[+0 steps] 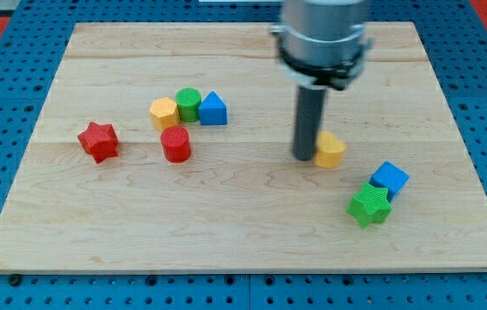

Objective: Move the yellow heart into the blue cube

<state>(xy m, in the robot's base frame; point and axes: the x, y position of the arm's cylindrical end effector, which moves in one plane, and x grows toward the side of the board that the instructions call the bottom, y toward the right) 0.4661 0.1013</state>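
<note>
The yellow heart (330, 150) lies right of the board's middle. My tip (304, 157) stands right against the heart's left side. The blue cube (389, 179) lies a short way to the lower right of the heart, apart from it. A green star (370, 205) touches the blue cube's lower left side.
At the view's left a yellow hexagon (163, 113), a green cylinder (188, 104) and a blue triangular block (213, 109) sit close in a row. A red cylinder (175, 144) lies below them, a red star (98, 141) further left. The wooden board (243, 232) rests on a blue pegboard.
</note>
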